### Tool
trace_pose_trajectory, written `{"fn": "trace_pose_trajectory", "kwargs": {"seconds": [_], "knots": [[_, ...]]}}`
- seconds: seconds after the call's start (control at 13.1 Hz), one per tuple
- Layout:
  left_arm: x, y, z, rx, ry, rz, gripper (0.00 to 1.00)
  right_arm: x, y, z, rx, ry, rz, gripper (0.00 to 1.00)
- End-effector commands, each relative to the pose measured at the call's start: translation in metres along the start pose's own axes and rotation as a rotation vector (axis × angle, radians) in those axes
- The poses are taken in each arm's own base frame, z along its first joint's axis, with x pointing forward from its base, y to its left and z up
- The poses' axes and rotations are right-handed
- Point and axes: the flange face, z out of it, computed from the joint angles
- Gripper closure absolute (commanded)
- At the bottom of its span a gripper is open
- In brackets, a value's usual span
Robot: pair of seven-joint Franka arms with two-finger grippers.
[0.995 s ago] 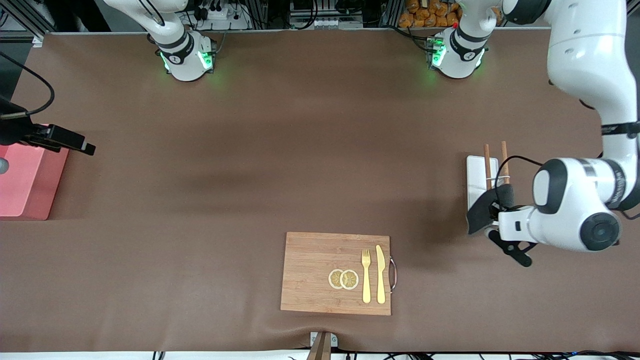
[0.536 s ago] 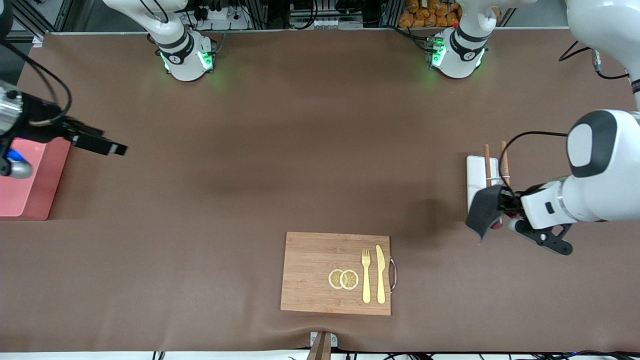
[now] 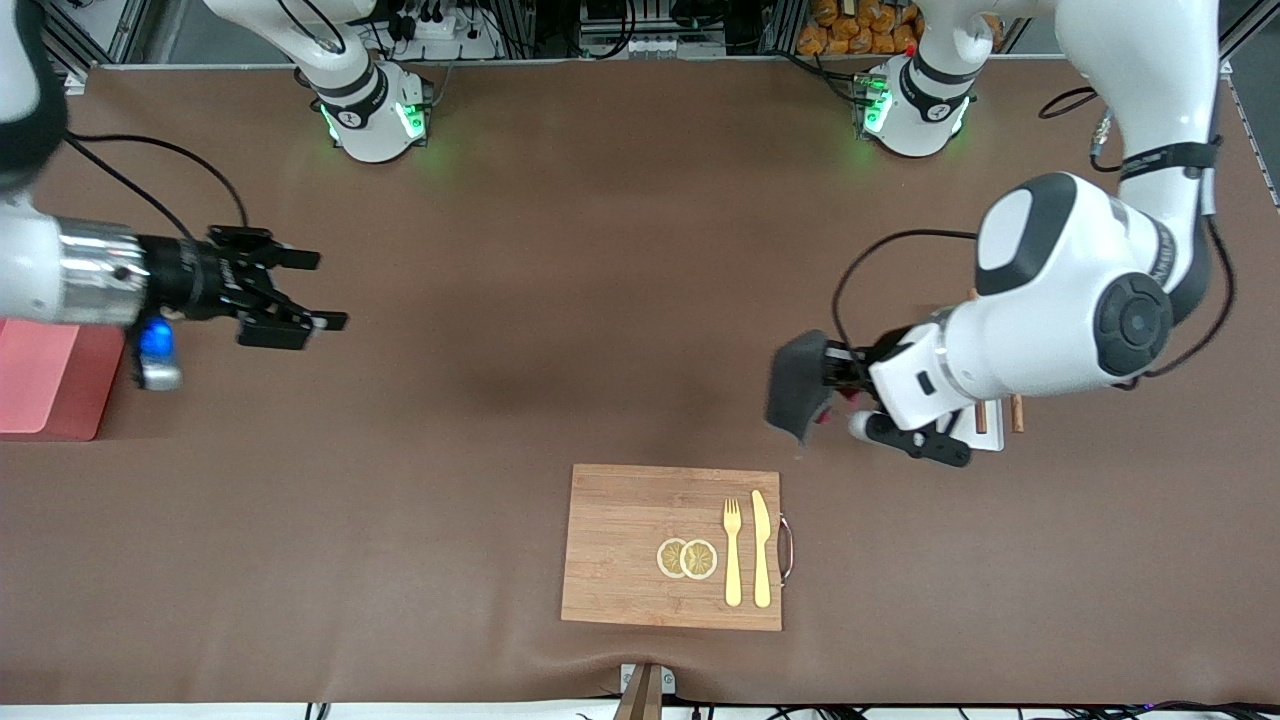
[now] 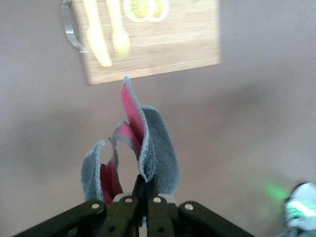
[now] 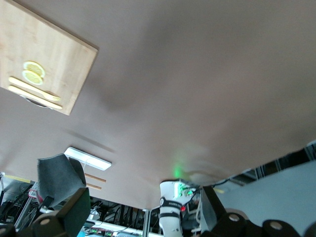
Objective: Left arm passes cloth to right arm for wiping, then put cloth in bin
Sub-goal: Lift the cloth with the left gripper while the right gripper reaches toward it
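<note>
My left gripper (image 3: 828, 386) is shut on the dark grey cloth (image 3: 797, 385) and holds it in the air over bare table, between the cutting board and the chopstick rack. In the left wrist view the cloth (image 4: 155, 148) hangs folded from the closed jaws (image 4: 144, 190), with its pink face showing inside. My right gripper (image 3: 300, 290) is open and empty over the table, beside the pink bin (image 3: 40, 385) at the right arm's end. The right wrist view shows its spread fingers (image 5: 74, 213) and the cloth (image 5: 58, 177) farther off.
A wooden cutting board (image 3: 672, 545) with a yellow fork, a knife and lemon slices lies near the front camera. The white chopstick rack (image 3: 988, 437) is mostly hidden under the left arm. Both arm bases stand along the table's edge farthest from the camera.
My left arm has carried the cloth from over the chopstick rack toward the table's middle. My right gripper has moved from the bin toward the middle.
</note>
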Motion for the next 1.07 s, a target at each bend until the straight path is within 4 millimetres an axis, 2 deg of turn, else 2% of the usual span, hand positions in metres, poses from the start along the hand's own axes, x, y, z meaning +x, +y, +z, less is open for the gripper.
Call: {"fn": "trace_pose_trajectory", "kwargs": {"seconds": [0.0,0.23,0.38,0.61,0.84,1.0], "knots": [[-0.008,0.061,0.007,-0.097,0.055,-0.084,1.0,-0.005,-0.022,0.027,0.011,-0.014,0.087,0.0],[-0.019,0.143,0.036,-0.18,0.147,-0.187,1.0,-0.014,-0.047,0.055,0.064,-0.074,0.18,0.0],[-0.028,0.186,0.058,-0.239,0.19,-0.258,1.0,-0.017,-0.059,0.073,0.087,-0.079,0.178,0.0],[-0.044,0.228,0.07,-0.321,0.21,-0.339,1.0,-0.021,-0.075,0.107,0.091,-0.069,0.174,0.0],[-0.052,0.248,0.07,-0.368,0.243,-0.361,1.0,-0.022,-0.078,0.131,0.066,-0.07,0.177,0.0],[-0.054,0.254,0.069,-0.394,0.267,-0.372,1.0,-0.026,-0.079,0.143,0.057,-0.068,0.174,0.02]]}}
